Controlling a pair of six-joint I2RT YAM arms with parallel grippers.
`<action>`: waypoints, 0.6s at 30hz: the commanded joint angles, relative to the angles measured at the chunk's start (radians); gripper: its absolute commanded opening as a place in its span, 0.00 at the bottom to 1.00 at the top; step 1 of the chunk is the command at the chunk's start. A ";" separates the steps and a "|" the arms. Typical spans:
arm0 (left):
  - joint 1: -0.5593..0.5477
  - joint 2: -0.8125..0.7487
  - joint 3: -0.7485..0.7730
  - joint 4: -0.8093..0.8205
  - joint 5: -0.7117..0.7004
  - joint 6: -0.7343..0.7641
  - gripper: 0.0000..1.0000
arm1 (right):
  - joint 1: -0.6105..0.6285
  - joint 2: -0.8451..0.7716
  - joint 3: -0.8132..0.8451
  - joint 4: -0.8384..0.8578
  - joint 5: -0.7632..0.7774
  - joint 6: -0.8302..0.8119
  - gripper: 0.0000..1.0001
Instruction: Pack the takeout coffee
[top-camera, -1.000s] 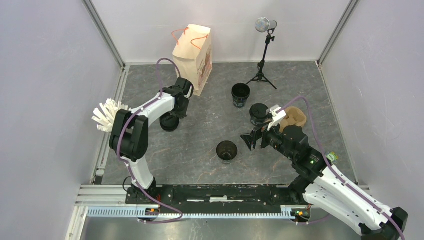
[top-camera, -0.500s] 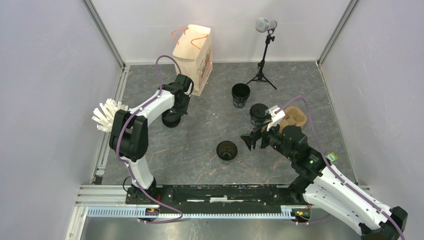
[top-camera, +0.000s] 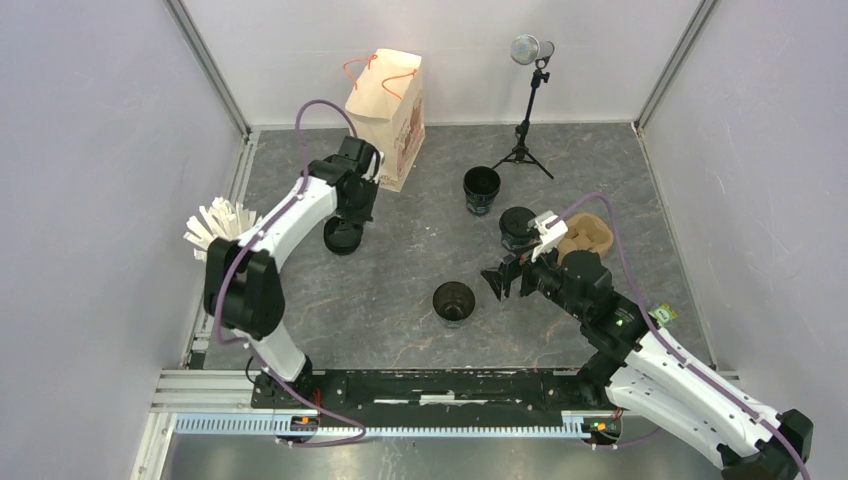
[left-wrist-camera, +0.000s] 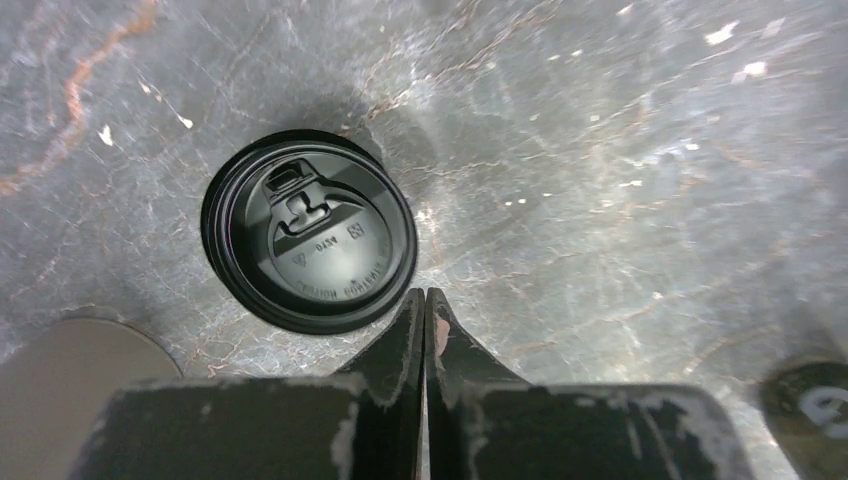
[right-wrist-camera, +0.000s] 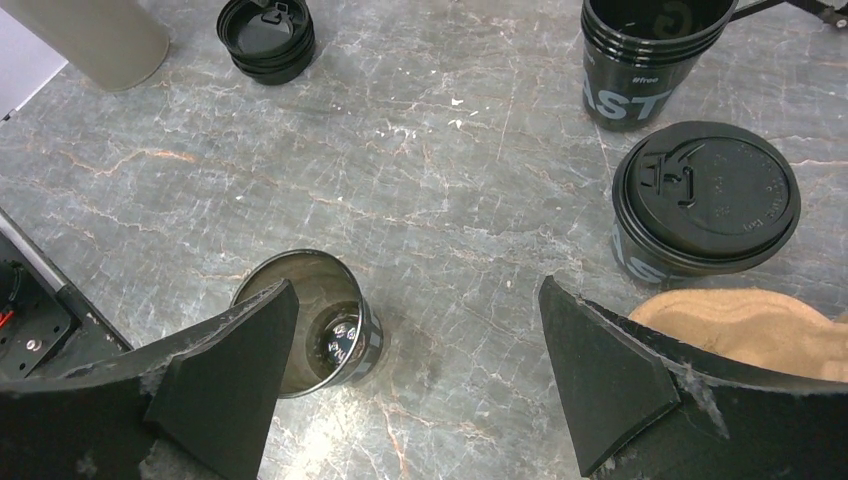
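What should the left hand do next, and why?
Probably open the left hand and lower it astride the black lid: its fingers are pressed together on nothing, and the lid lies on the table just beyond their tips.

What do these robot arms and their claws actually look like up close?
The left arm and right arm have white shells between chunky black joints, and a thin purple cable loops along each. Each ends in a two-fingered claw. The left claw and right claw have matte black, wedge-shaped fingers that taper to points, with scuffed, pale-chipped edges.
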 joint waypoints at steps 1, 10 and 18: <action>0.005 -0.144 0.073 -0.014 0.107 -0.026 0.02 | 0.006 -0.005 -0.011 0.109 0.016 -0.039 0.98; 0.004 -0.238 0.038 0.029 0.088 -0.005 0.27 | 0.007 -0.029 -0.046 0.242 -0.018 -0.077 0.98; 0.006 -0.061 0.017 0.081 -0.024 0.054 0.44 | 0.006 -0.041 -0.039 0.212 -0.030 -0.040 0.98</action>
